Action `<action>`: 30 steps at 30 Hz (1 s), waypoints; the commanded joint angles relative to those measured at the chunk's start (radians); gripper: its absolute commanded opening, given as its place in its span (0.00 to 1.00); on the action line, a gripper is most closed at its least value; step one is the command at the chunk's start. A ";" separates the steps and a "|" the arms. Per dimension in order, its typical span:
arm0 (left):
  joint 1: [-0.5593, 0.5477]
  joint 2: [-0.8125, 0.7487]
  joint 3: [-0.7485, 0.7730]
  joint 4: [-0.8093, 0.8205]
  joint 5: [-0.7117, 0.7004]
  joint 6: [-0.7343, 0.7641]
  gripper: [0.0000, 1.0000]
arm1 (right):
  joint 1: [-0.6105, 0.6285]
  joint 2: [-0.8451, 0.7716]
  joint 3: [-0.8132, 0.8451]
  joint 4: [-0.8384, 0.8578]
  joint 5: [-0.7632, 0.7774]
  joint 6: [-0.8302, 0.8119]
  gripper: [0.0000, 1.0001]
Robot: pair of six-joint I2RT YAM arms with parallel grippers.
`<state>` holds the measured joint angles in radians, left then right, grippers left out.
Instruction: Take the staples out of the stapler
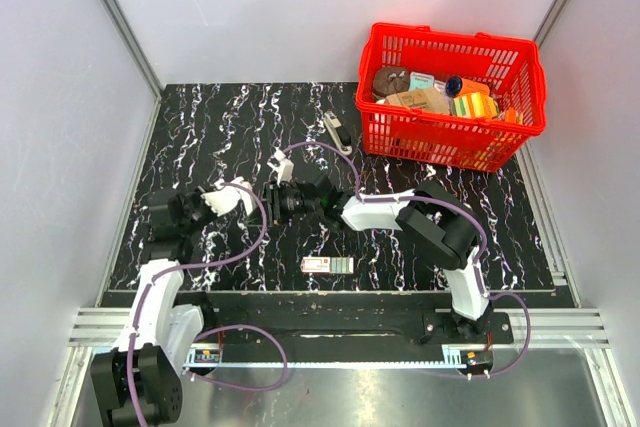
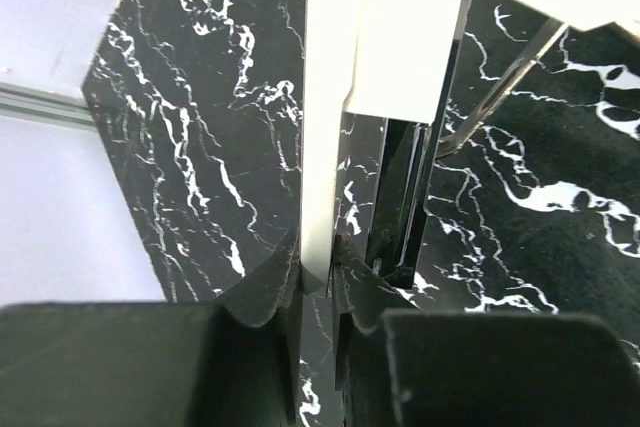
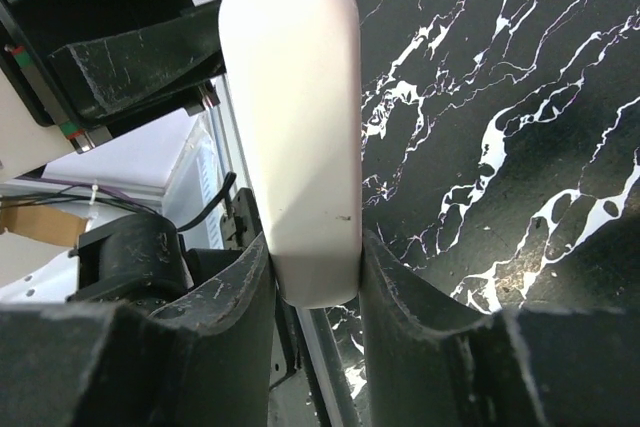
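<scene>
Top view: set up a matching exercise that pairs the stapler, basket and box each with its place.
Things:
1 stapler
2 basket
3 box

Places:
A at the far right of the table
B lying flat near the table's front edge
C held by the left gripper and right gripper

Pairs: 1-C, 2-A, 3-B

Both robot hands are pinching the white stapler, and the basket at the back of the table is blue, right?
Not quite. The basket is red, not blue, as the top view shows. The rest is right: the left gripper and the right gripper are both shut on the white stapler, which the two wrist views show.
</scene>
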<state>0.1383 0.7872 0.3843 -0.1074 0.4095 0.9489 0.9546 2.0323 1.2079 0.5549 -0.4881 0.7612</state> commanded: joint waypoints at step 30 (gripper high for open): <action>-0.077 0.133 0.269 -0.476 0.287 -0.255 0.65 | 0.004 0.006 0.252 -0.134 0.095 0.001 0.00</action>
<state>0.0719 0.8894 0.5888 -0.4862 0.5674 0.8280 0.9527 2.0445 1.3602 0.4595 -0.4614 0.7746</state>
